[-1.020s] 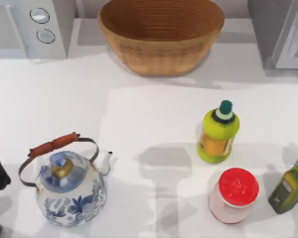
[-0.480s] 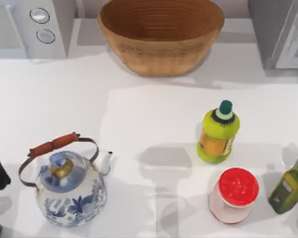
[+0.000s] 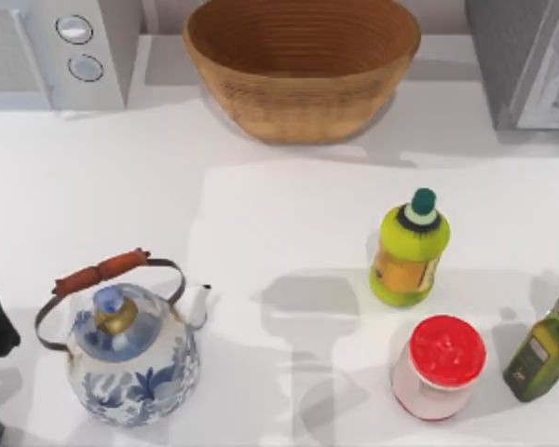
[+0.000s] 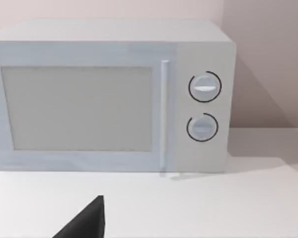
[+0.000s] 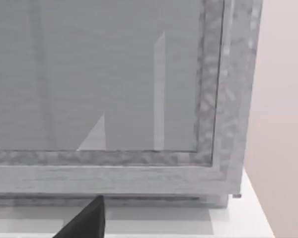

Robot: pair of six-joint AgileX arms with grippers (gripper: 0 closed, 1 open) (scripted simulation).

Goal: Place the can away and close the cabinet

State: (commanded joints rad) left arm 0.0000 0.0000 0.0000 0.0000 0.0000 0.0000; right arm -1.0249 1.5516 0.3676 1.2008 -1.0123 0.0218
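White tabletop (image 3: 261, 214) meets a pale pink wall. On the top view's clock face, a grey cabinet (image 3: 517, 56) stands at 1 o'clock, a white microwave (image 3: 84, 47) at 11, a wicker basket (image 3: 303, 93) at 12 and a blue-patterned kettle (image 3: 130, 363) at 7. The red-lidded can (image 3: 438, 365) stands upright at 5, between a yellow-green bottle (image 3: 408, 251) and an olive bottle (image 3: 540, 354). The left gripper (image 4: 87, 220) faces the microwave and the right gripper (image 5: 87, 218) faces the cabinet. I cannot tell whether either is open or closed. Nothing on the table has moved since a second ago; only the shadows near the olive bottle have shifted.
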